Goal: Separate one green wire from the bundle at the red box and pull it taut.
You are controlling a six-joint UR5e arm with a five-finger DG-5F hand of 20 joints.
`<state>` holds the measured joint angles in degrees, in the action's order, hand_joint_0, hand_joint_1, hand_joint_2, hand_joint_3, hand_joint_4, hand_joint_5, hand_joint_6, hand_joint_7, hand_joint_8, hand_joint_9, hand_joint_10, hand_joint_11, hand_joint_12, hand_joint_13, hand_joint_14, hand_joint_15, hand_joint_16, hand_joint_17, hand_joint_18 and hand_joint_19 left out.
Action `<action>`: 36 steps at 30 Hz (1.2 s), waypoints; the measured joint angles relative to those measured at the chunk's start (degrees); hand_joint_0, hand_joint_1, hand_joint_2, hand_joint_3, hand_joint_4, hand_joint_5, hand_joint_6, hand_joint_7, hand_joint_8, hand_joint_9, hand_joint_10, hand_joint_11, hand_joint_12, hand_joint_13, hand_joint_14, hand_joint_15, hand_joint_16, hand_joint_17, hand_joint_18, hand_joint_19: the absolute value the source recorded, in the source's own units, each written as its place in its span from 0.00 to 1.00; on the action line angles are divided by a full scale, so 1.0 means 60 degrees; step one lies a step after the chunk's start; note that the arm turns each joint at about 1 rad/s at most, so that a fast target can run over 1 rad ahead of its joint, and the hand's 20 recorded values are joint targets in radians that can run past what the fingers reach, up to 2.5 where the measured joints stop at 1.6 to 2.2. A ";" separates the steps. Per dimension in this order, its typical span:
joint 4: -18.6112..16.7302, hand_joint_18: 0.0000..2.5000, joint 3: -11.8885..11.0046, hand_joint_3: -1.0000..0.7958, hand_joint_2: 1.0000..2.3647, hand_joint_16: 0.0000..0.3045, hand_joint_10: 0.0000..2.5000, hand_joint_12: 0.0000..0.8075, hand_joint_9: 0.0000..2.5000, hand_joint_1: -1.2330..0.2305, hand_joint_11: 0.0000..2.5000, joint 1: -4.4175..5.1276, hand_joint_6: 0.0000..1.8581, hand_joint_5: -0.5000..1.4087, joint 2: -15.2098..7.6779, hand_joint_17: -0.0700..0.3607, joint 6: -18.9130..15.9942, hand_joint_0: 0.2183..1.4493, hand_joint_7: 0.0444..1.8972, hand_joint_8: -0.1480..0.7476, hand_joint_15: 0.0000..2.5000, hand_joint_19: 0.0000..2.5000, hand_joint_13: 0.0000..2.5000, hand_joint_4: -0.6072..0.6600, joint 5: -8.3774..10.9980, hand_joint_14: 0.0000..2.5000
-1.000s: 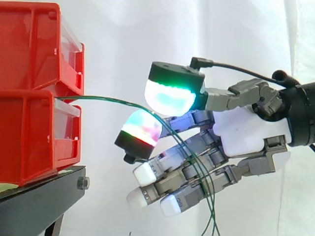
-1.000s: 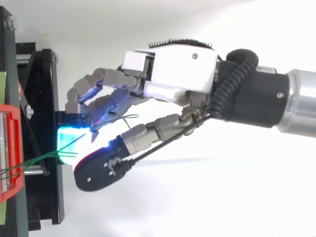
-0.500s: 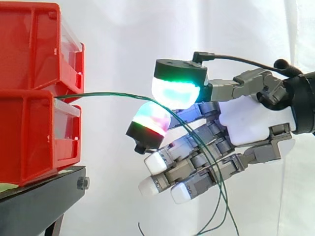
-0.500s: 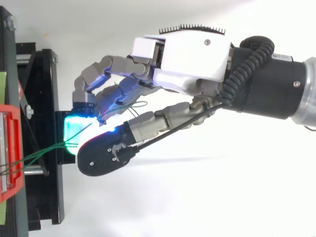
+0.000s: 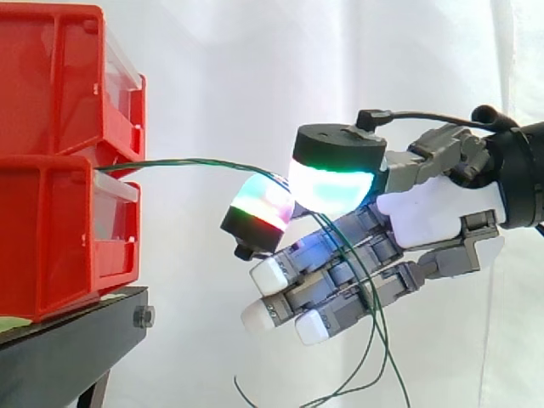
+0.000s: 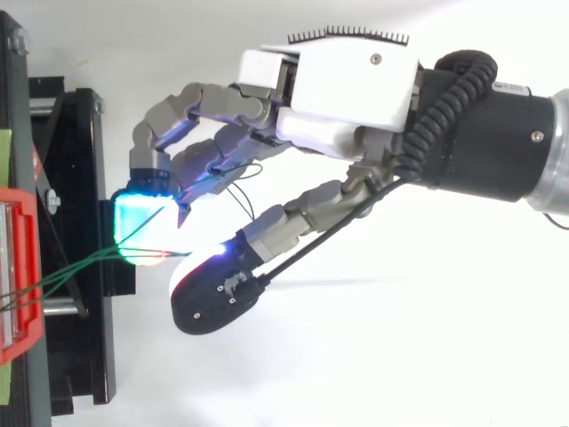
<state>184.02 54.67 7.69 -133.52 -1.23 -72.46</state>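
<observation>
Two red boxes (image 5: 59,170) are stacked on the black stand (image 5: 59,348) at the left. A thin green wire (image 5: 195,161) leaves the gap between them and arcs right to my hand (image 5: 425,212). There it passes between the green-glowing thumb pad (image 5: 331,183) and a red-and-green finger pad (image 5: 262,208), which press together on it. The other fingers curl below. Loose green wire lengths (image 5: 378,340) hang down through them. From above, a couple of green wires (image 6: 80,267) run from the red box (image 6: 18,267) to the cyan pad of the hand (image 6: 356,89).
The black stand (image 6: 80,178) fills the left edge from above, and the hand is just to its right. A white curtain is behind everything. Open white space lies below and to the right of the hand.
The hand has drawn back to the right, away from the red boxes. The thumb pad has shifted right over the finger pad. The wire now reaches further out, and its hanging loops have swung.
</observation>
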 measured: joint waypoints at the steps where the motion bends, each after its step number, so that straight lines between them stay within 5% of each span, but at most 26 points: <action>1: 0.0012 0.23 -0.0001 0.28 0.00 0.16 0.01 0.40 0.31 0.28 0.16 -0.0009 0.48 0.19 0.0000 0.41 0.0000 0.26 0.48 0.45 0.10 0.17 0.22 0.56 -0.0004 0.00; 8: 0.0157 0.23 -0.0011 0.30 0.00 0.16 0.01 0.41 0.33 0.45 0.16 -0.0041 0.47 0.19 0.0073 0.41 0.0029 0.28 0.50 0.46 0.10 0.18 0.22 0.56 -0.0034 0.00; 24: 0.0356 0.23 -0.0041 0.42 0.01 0.16 0.01 0.41 0.33 0.37 0.16 -0.0049 0.48 0.20 0.0219 0.41 0.0190 0.29 0.52 0.46 0.11 0.18 0.22 0.54 -0.0010 0.00; 36: 0.0355 0.23 -0.0044 0.33 0.01 0.17 0.01 0.42 0.34 0.46 0.16 -0.0037 0.47 0.20 0.0221 0.43 0.0205 0.26 0.51 0.47 0.10 0.18 0.22 0.57 0.0003 0.00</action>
<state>186.14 54.41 7.47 -132.19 0.00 -72.44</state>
